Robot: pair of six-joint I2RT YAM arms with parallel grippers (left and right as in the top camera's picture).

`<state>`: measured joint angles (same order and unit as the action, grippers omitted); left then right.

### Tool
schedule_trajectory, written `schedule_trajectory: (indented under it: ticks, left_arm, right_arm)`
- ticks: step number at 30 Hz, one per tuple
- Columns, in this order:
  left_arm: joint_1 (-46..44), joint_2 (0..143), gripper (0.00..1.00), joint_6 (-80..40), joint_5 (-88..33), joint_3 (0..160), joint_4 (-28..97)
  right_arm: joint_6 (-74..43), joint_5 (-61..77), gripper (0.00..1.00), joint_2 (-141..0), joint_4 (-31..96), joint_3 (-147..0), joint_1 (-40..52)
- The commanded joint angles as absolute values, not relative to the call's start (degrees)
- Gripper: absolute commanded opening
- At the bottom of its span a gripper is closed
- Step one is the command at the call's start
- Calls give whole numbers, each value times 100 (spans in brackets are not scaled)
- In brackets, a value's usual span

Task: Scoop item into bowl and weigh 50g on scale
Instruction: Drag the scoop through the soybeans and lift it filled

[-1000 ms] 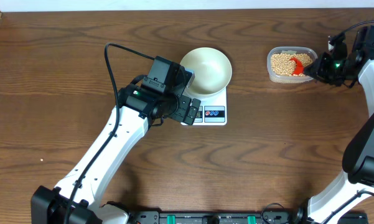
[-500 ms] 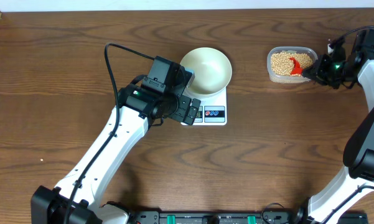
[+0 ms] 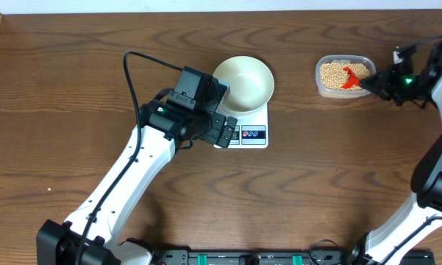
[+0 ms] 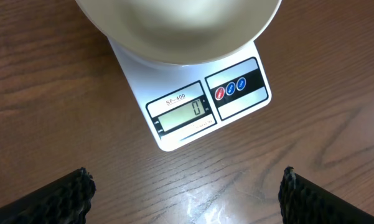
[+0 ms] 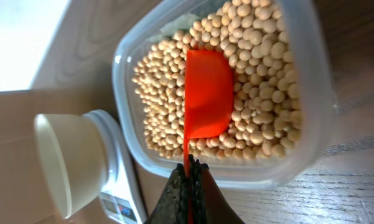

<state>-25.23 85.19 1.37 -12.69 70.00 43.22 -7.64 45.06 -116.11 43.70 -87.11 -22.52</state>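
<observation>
Right fingers point(image 5: 171, 198): clamped on orange scoop point(image 5: 206, 93) handle; advise digging deep into beans point(image 5: 261, 106), lifting level. Left fingers point(image 4: 56, 196): spread wide, empty, near scale point(image 4: 236, 109).

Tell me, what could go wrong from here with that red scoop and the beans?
1. The right gripper pinches the red scoop only by its thin handle tip; loaded, it could twist and spill beans.
2. The bowl sits on the scale well away from the tub, so beans may drop onto the table during the carry.
3. The left gripper hangs open close to the scale, which reads zero; a nudge might upset the reading.
</observation>
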Motion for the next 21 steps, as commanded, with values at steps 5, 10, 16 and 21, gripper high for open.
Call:
schedule_trajectory:
  ticks: [5,10,16,21]
  left_arm:
    - [-2515,8573,96,145,-1194,6943,4324]
    - [-2515,8573,96,145,-1194,6943,4324]
    - [-2515,8573,97,145,-1194,6943,4324]
    - [-2515,8573,97,145,-1194,6943,4324]
  right_arm:
    - [-434,5645,1,-11664,4348,-8696,-2766]
    - [-416,5961,1,-11664,4351,-8696,-2961]
    - [-436,6215,1,-11664,4375,-8696,-3103]
    - [-554,6560,1,-11664,4381,-8696,-3245]
